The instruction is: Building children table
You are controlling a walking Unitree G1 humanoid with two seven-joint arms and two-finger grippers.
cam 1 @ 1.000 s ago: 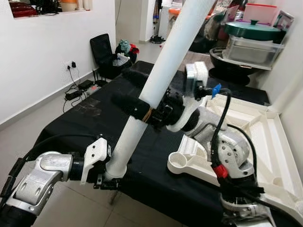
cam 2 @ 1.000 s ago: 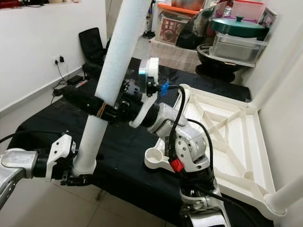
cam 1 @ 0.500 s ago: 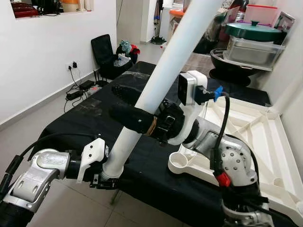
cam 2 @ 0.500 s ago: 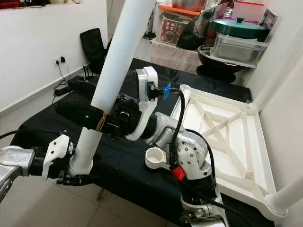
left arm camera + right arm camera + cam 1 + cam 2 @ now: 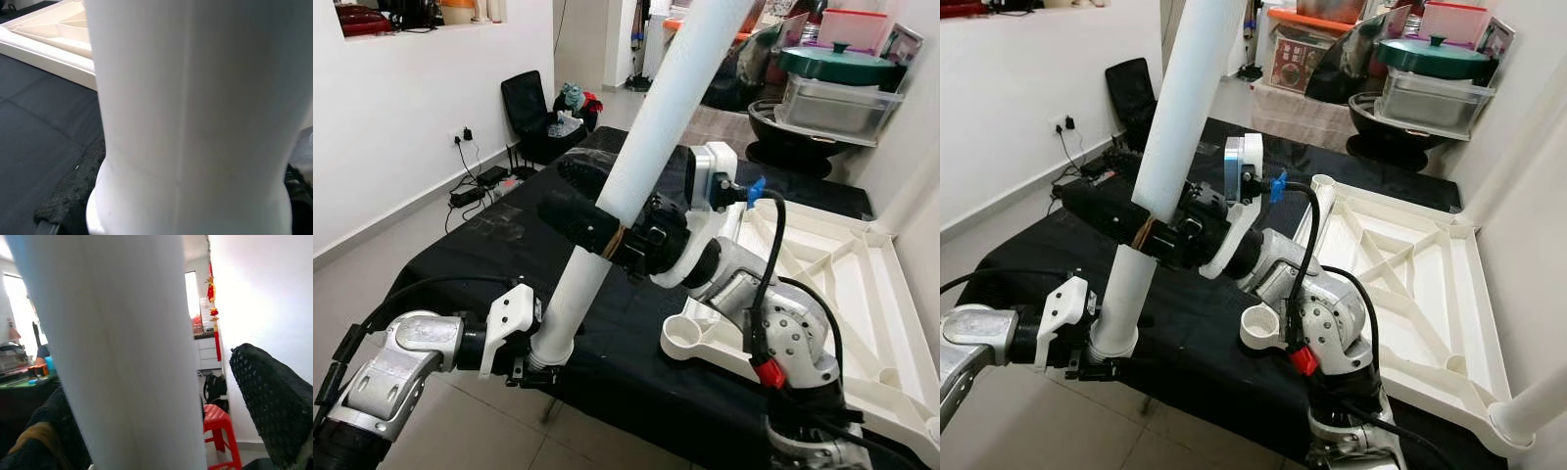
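While my right claw (image 5: 592, 201) is open around the middle of the white table leg (image 5: 1180, 127), my left claw (image 5: 540, 360) grips its flared lower end off the table's near edge. The leg leans upward over the black-draped table (image 5: 499, 240), beside the upturned white tabletop (image 5: 1410, 274).

table leg (image 5: 651, 122): top cut off by frame | left pincer (image 5: 540, 364): fingers hidden behind leg

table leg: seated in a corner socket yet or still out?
Out. Table leg is held tilted in the air by the left gripper, with the right gripper open around it; the near socket on the tabletop sits empty.
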